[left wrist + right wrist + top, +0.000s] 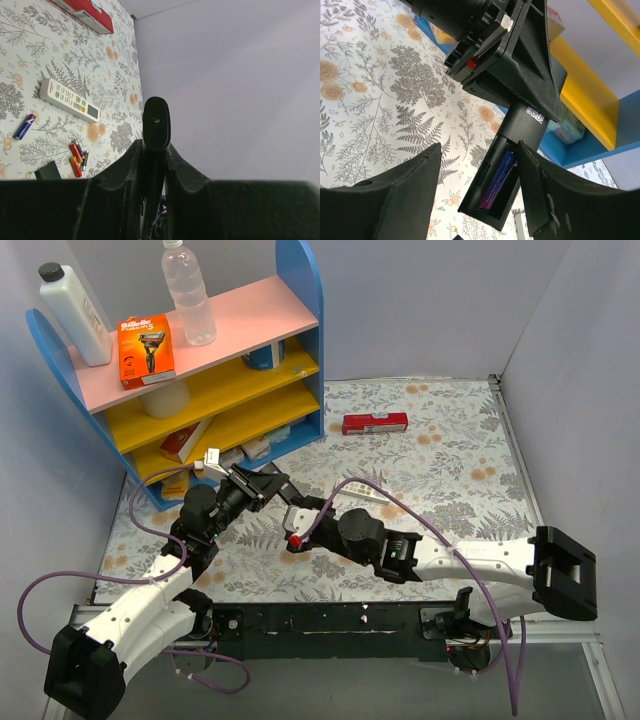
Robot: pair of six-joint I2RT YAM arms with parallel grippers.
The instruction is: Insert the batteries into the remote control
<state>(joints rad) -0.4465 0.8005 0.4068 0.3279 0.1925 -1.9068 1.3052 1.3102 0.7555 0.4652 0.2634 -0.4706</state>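
Can't see lower end of black plastic remote (522, 127), buried in left gripper (517, 92), mid-frame. Cropped at top edge: red rectangular box (82, 12). Can't count red and dark cylindrical cells (77, 160), lower left.

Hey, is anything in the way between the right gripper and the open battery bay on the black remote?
Nothing visible is. The black remote has its bay uncovered, just ahead of the open right gripper and between its fingers. One blue-purple battery sits inside, and the slot beside it looks free.
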